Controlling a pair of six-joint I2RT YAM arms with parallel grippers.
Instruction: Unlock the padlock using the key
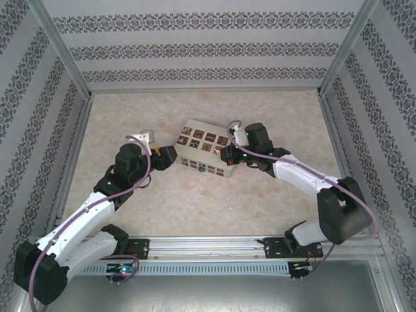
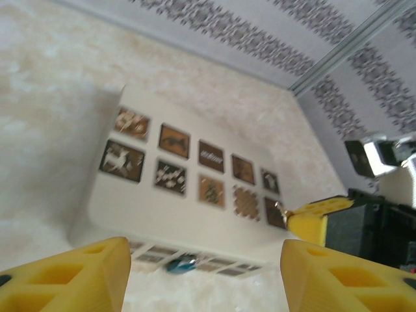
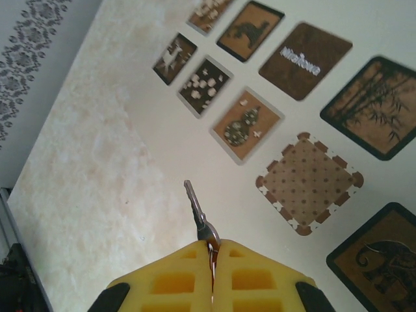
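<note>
- Step in hand: I judge this the approach. The key is gripped but not yet at the padlock.
- Right tool: clenched on the key, blade projecting forward, over the lid of the cream box near its 3 o'clock edge.
- Left tool: released, jaws wide with nothing between them. It stands at 9 o'clock of the box, facing it.
- Padlock: small blue body on the box's near wall, at 6 o'clock of the lid, just above the counter.
- Next move, in my judgement: bring the key off the lid down to the near wall and align the blade with the keyway, which I cannot make out. The left tool could steady the lock.
</note>
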